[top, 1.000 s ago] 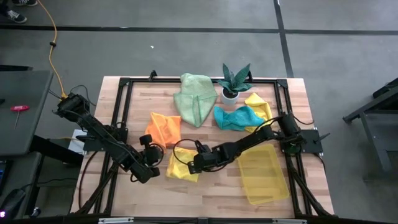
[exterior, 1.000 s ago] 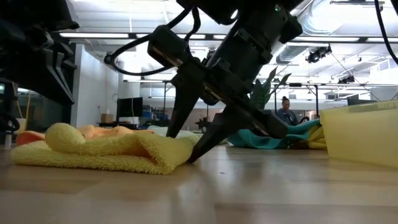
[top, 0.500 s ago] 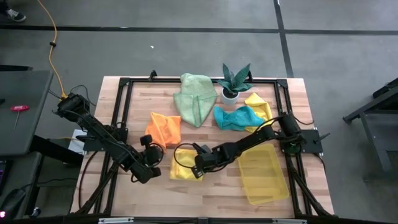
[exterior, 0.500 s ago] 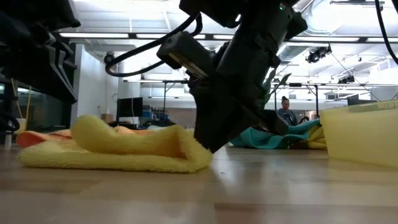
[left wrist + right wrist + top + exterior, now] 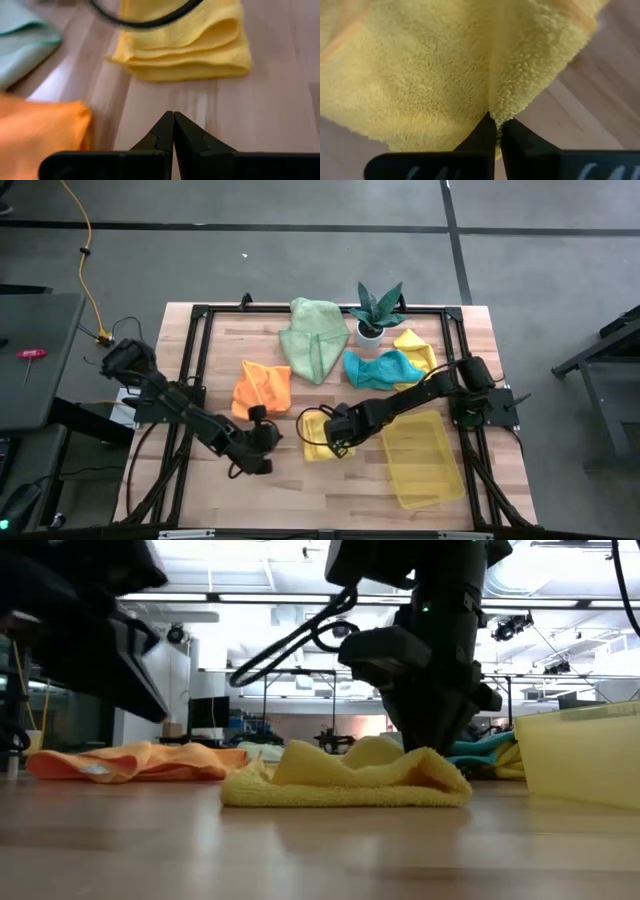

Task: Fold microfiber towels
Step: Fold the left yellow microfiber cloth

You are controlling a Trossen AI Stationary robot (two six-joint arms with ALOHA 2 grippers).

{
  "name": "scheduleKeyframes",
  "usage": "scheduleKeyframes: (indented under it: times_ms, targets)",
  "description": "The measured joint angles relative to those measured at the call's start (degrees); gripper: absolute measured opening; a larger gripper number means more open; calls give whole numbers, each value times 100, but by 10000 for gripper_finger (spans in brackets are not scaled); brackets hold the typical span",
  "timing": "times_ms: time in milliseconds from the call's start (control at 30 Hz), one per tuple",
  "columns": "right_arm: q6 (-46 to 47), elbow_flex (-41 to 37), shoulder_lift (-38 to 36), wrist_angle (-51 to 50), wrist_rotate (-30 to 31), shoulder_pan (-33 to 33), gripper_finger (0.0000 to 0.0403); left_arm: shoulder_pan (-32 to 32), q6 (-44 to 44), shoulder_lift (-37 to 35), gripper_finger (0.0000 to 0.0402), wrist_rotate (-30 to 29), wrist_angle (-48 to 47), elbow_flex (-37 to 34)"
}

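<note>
A folded yellow microfiber towel (image 5: 318,440) lies flat on the wooden table near its front middle; it also shows in the low view (image 5: 345,780) and ahead of my left fingers (image 5: 190,45). My right gripper (image 5: 338,442) stands over the towel's right part and is shut on it (image 5: 496,125). My left gripper (image 5: 262,442) is shut and holds nothing. It hovers just left of the yellow towel (image 5: 173,120), with an orange towel (image 5: 262,387) beyond it. My right gripper pinches a raised ridge of the yellow towel (image 5: 495,111) between its two fingertips, on the towel's right part. The fingers come from above, pointing down (image 5: 430,725). One layer or several, I cannot tell. The towel rests folded on the table below them.
A pale green towel (image 5: 312,340), a teal towel (image 5: 382,368) and a second yellow towel (image 5: 415,348) lie at the back around a small potted plant (image 5: 375,310). A translucent yellow tray (image 5: 425,460) sits front right. Black frame rails (image 5: 200,360) border the table.
My right gripper has shut on the yellow towel's right part and drawn it toward the table's right edge. The towel has slid along the table and stayed folded at about the same width. My left gripper, still shut, has followed toward the right.
</note>
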Motion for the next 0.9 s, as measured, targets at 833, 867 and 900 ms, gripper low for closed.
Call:
scheduleKeyframes:
  times_ms: [833,867,900]
  targets:
    - [-204,502,85,1386,115,11,0,834,1191,1439,0,899,2209,2]
    - [-204,502,96,1410,115,11,0,834,1192,1439,0,900,2209,2]
    - [-203,502,111,1442,115,11,0,834,1191,1439,0,900,2208,2]
